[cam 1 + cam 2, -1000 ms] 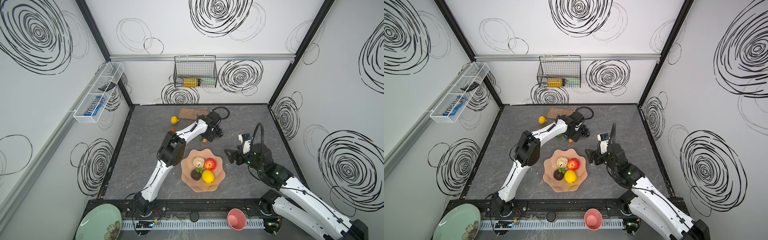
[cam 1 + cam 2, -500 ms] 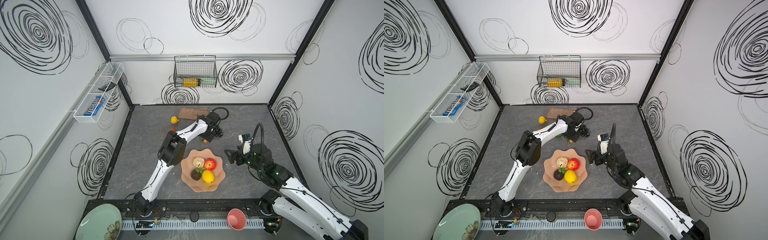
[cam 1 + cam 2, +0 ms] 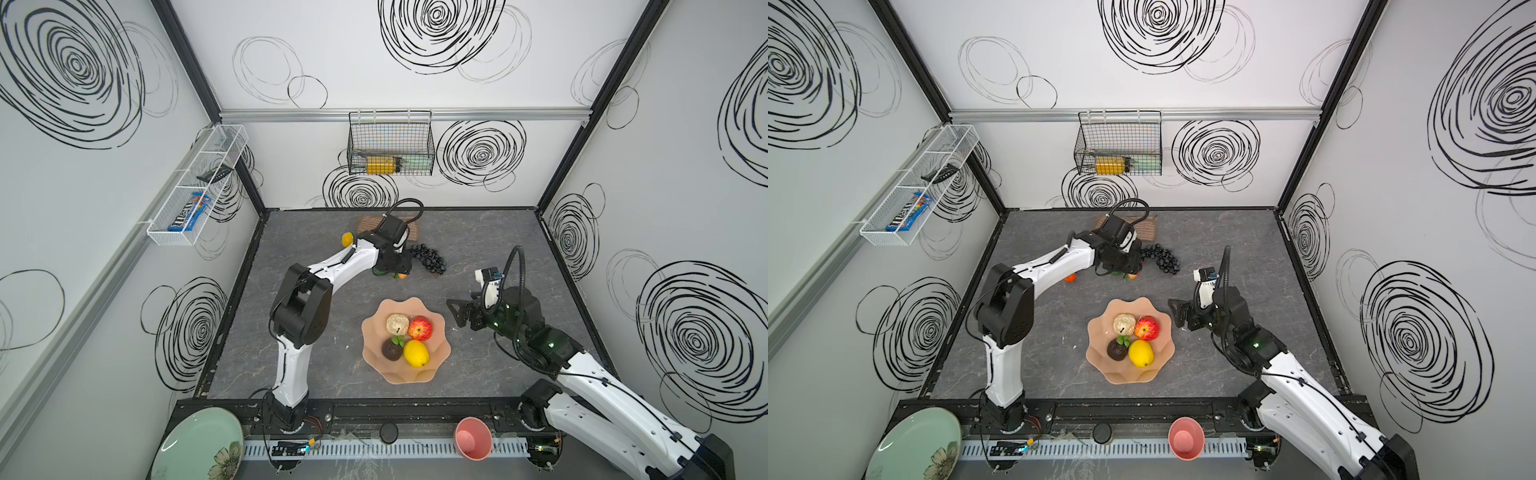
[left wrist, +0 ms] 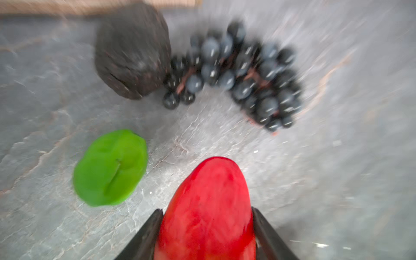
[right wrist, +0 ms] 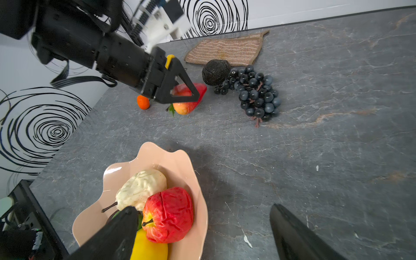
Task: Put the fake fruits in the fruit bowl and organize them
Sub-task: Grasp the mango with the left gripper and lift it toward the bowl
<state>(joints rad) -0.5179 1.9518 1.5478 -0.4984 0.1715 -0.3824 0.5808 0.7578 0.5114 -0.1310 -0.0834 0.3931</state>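
The left pincer [image 4: 206, 210] is clenched on the peach [image 5: 188, 105], one black finger pressed to each flank, low over the far part of the grey surface [image 3: 478, 249]. Near it lie the lime [image 4: 110, 168], an avocado [image 4: 132, 51] touching the grape bunch [image 4: 243, 74], and a small orange [image 5: 143, 102], with the woven mat [image 5: 225, 50] behind them. The right pincer [image 5: 203, 209] hangs released, fingers wide apart, just beside the fruit bowl [image 3: 438, 345], which sits mid-surface holding the pear [image 3: 397, 323], apple [image 3: 419, 327], lemon [image 3: 416, 353] and a mangosteen.
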